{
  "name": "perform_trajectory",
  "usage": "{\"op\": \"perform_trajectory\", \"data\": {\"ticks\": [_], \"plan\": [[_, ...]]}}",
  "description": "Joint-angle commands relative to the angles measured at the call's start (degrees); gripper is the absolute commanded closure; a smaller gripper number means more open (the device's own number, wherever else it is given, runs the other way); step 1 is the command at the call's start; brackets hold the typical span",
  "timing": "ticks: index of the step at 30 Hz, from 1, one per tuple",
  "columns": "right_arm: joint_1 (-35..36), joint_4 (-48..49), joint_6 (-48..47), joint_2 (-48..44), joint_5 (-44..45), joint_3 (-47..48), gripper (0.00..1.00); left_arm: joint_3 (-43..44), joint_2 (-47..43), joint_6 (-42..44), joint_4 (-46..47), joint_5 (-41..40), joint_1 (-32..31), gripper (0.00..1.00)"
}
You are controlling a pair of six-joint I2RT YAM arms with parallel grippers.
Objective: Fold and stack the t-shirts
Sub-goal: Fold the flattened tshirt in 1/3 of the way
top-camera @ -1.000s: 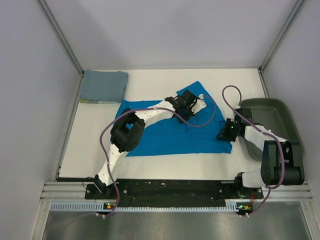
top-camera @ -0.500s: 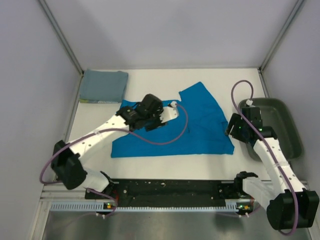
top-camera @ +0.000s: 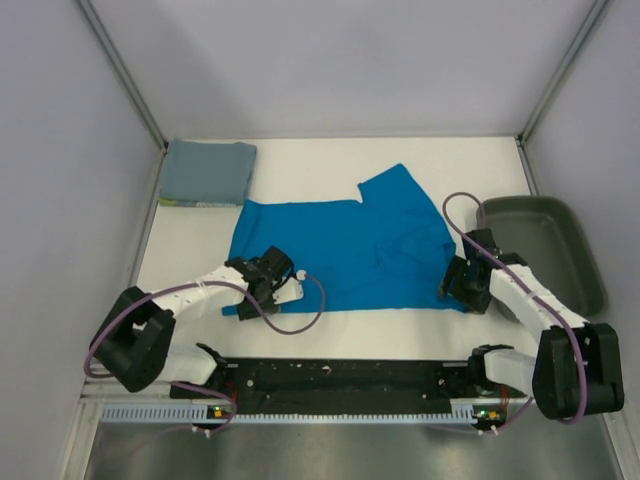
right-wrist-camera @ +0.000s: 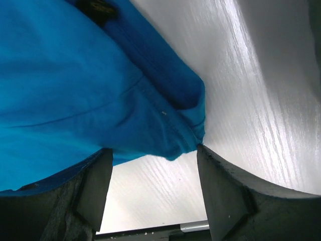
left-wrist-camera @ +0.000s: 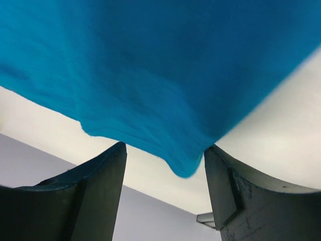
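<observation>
Nearest, finds the left gripper low at the near-left corner of the cobalt blue t-shirt and the right gripper at its near-right corner — both spread, a cloth corner loose between the jaws, nothing pinched. Shows that t-shirt lying flat mid-worktop, one sleeve toward the far side, the dark green tray just to its right. Further back — spots the grey-blue t-shirt, folded square, in the far-left corner.
</observation>
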Motion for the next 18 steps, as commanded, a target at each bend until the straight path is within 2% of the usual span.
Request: {"op": "perform_trajectory", "data": {"ticks": [1, 2, 3, 4, 5, 6, 7, 11, 15, 18], "plan": [[0.4, 6.3, 2.5, 3.3, 0.5, -2.5, 0.36, 0.2, 2.6, -2.1, 8.7, -1.0, 2.1, 0.34], [0.3, 6.5, 2.5, 3.7, -0.1, -2.7, 0.44, -0.4, 3.0, -2.3, 9.4, -0.6, 2.3, 0.39], [0.4, 6.4, 2.4, 4.2, -0.7, -2.7, 0.55, -0.7, 3.4, -2.9, 9.1, 0.4, 2.5, 0.49], [0.4, 6.1, 2.4, 4.0, -1.4, -2.7, 0.74, -0.5, 3.4, -3.9, 8.1, 1.8, 2.7, 0.62], [0.3, 5.6, 2.5, 3.2, -2.5, -2.8, 0.9, -0.4, 3.2, -4.6, 6.8, 3.7, 3.2, 0.81], [0.4, 4.7, 2.8, 2.0, -4.1, -2.8, 1.0, -0.4, 2.6, -5.1, 5.5, 6.1, 3.7, 0.95], [0.4, 3.5, 3.4, 0.0, -5.4, -2.8, 1.0, -0.7, 1.2, -5.2, 4.5, 7.4, 4.0, 1.0], [2.8, -3.1, 6.4, -6.4, -7.5, -0.5, 1.0, -2.6, -7.1, -4.7, 0.5, 8.5, 4.2, 1.0], [3.7, -10.3, 6.4, -10.9, -10.6, 2.0, 1.0, -2.4, -14.6, -3.7, -8.7, 9.9, 4.2, 1.0], [4.3, -15.8, 7.8, -15.9, -10.9, 3.5, 1.0, -2.2, -16.8, -2.9, -14.9, 11.0, 4.2, 1.0]]}}
